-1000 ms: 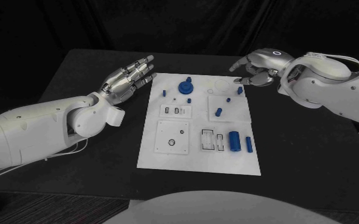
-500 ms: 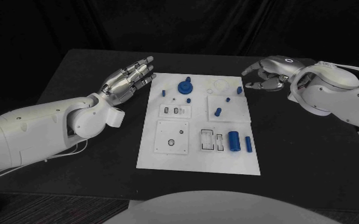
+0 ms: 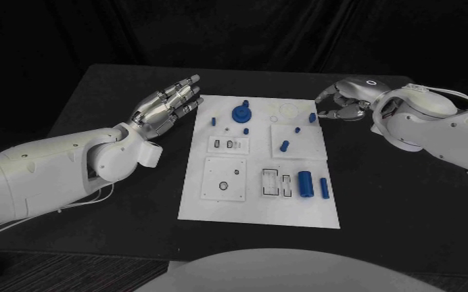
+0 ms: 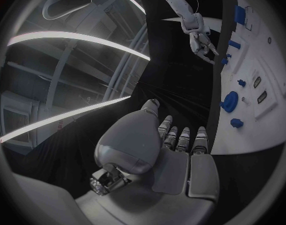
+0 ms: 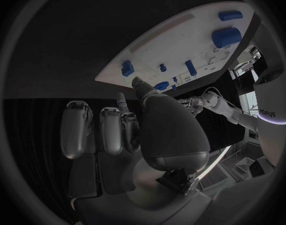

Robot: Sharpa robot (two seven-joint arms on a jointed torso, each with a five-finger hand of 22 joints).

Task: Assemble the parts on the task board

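Note:
The white task board (image 3: 255, 204) lies in the middle of the table with blue parts on it: a round geared piece (image 3: 241, 113) at the far end, a short peg (image 3: 312, 117) near the far right corner, a slanted peg (image 3: 284, 147), and a thick cylinder (image 3: 305, 184) beside a slim one (image 3: 324, 188). My left hand (image 3: 168, 106) hovers above the table with fingers stretched out, just off the board's left edge, holding nothing. My right hand (image 3: 341, 105) hovers off the far right corner, fingers loosely curved and apart, close to the short peg, with nothing seen between them.
White recessed plates (image 3: 224, 178) and slots (image 3: 276, 182) sit on the board's near half. Black table (image 3: 390, 197) surrounds the board on all sides. In the left wrist view the board (image 4: 277, 45) runs beside my left hand (image 4: 174, 145), with my right hand (image 4: 202, 37) beyond it.
My right hand drew back to the right from over the board's far right corner, then edged slightly back toward it. The parts and my left hand have not moved.

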